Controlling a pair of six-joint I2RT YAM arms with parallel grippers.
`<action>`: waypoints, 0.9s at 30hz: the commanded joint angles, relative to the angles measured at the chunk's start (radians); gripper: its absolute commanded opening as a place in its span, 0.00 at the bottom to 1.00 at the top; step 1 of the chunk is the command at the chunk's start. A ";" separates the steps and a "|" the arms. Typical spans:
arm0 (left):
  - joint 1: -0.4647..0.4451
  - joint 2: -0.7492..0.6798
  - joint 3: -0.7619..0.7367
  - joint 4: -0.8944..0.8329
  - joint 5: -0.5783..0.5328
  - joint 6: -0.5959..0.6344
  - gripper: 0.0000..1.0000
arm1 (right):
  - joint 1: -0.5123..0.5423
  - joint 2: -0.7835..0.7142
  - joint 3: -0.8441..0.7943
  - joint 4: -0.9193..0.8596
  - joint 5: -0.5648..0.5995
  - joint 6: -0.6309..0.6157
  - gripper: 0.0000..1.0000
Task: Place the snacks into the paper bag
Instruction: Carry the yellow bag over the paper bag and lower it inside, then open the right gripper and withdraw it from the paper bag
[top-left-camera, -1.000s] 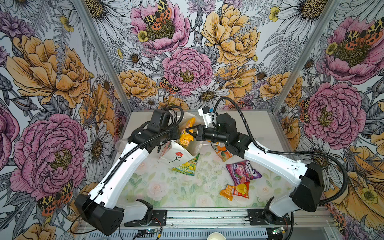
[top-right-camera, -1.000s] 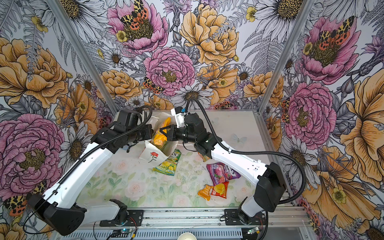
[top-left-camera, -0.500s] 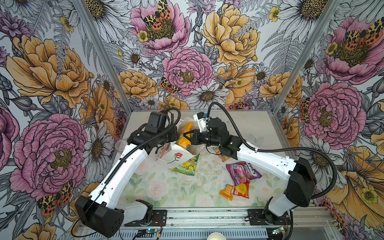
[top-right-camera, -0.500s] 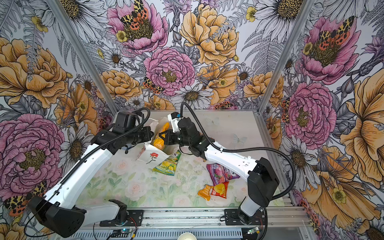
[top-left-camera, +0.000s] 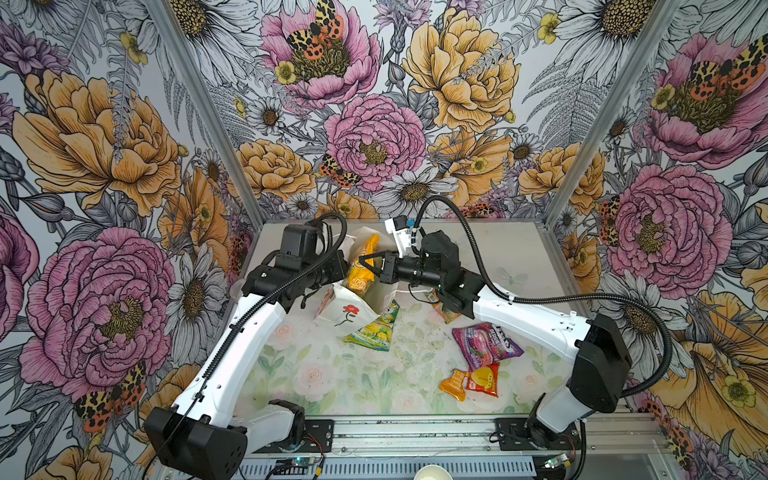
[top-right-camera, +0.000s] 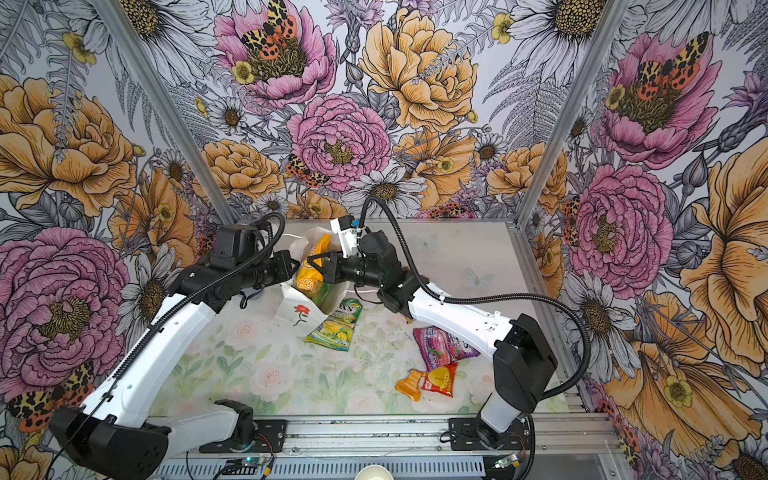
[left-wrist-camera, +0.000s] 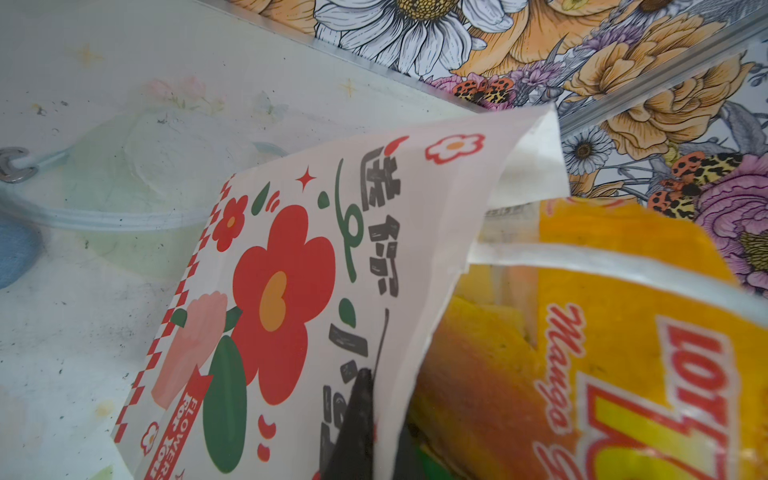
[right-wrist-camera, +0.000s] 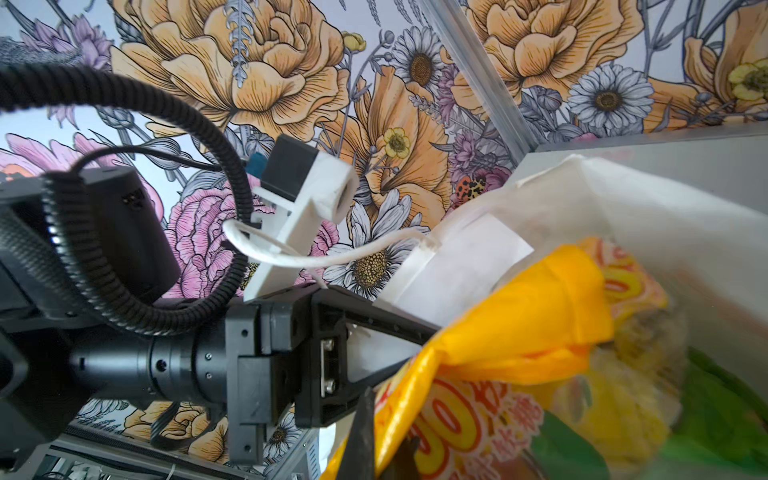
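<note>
The right gripper (top-left-camera: 365, 263) is feeding a yellow packet (top-left-camera: 360, 276) into the bag (top-left-camera: 345, 309), so loading this one snack looks like the step in hand. Its jaws are clamping narrow on the packet's upper edge; in the right wrist view the foil is sitting between the two dark fingers. The packet is standing only partly in the mouth, with its top poking above the rim and its lower part inside beside a green packet (top-right-camera: 320, 294).

The left gripper (right-wrist-camera: 419, 343) is pinching the bag's left wall near the rim, jaws closed on the paper, and this is holding the mouth open. The bag is standing toward the far side of the table (top-left-camera: 324, 374), between the two grippers.

Five snacks are lying outside. A green-yellow packet (top-left-camera: 372, 330) is resting at the bag's near right corner. A far orange packet (top-left-camera: 442, 309) is peeking out from under the right arm. A purple packet (top-left-camera: 484, 345) is lying further right, and a near orange packet (top-left-camera: 455, 384) and a red packet (top-left-camera: 483, 379) are touching each other near the front.

The next move probably calls for pushing the yellow packet lower, then opening the right jaws and lifting clear without dragging it back out. The left grip should stay firm, since the light paper could buckle or tip.
</note>
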 joint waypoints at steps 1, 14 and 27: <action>0.019 -0.033 -0.017 0.073 0.113 -0.022 0.00 | 0.010 0.031 0.028 0.196 -0.052 0.005 0.00; 0.058 -0.037 -0.048 0.085 0.085 -0.025 0.00 | 0.020 0.048 0.046 -0.314 0.320 -0.052 0.00; -0.036 0.010 -0.015 0.063 -0.034 -0.001 0.00 | 0.094 0.188 0.266 -0.570 0.498 0.036 0.00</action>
